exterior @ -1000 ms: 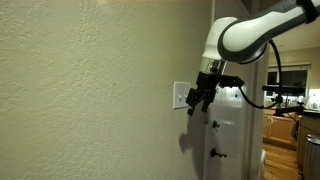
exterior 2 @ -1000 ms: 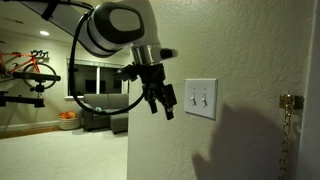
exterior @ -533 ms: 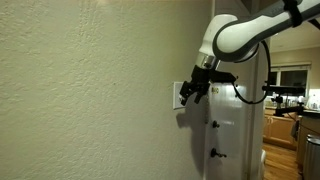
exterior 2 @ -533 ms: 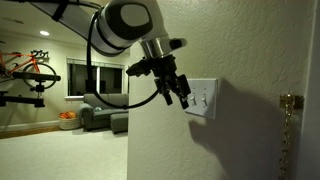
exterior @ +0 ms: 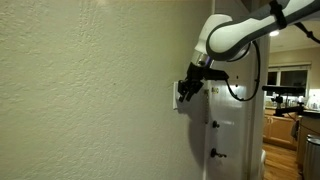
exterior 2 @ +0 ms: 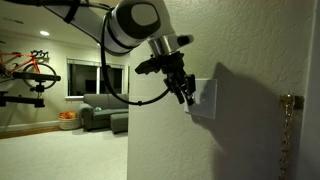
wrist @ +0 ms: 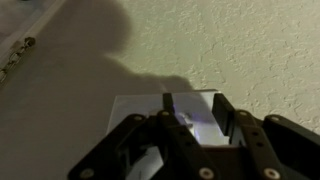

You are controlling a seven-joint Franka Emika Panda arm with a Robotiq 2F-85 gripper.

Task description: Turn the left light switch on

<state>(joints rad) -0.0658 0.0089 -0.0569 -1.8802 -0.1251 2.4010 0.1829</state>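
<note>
Contact with the wall looks very close, as far as I judge.

In an exterior view the tool [exterior: 187, 90] stands directly in front of the white wall plate [exterior: 175, 97], tips at the plate or touching it. I cannot say which. Only a thin edge of the plate shows beside the tool.

In an exterior view from the opposite direction, the plate [exterior 2: 206, 98] lies just beyond the tool tips, partly in the arm's shadow. The toggles are mostly hidden behind the fingers there.

In the wrist view the plate is straight ahead of the tool and the dark fingers [wrist: 222, 112] reach over its lower part. The left light switch must sit on this plate, under or between the tips, but I cannot pick it out from its neighbour. I also cannot tell whether the tool is released or clenched, because the picture is dark and blurred. It grasps nothing that I can see.

To do this step well I would first make sure that one fingertip sits only on the left toggle, clear of the right one. Then I would push it with a short, slow stroke along the plate, not into the wall, and stop when it flips.
</note>
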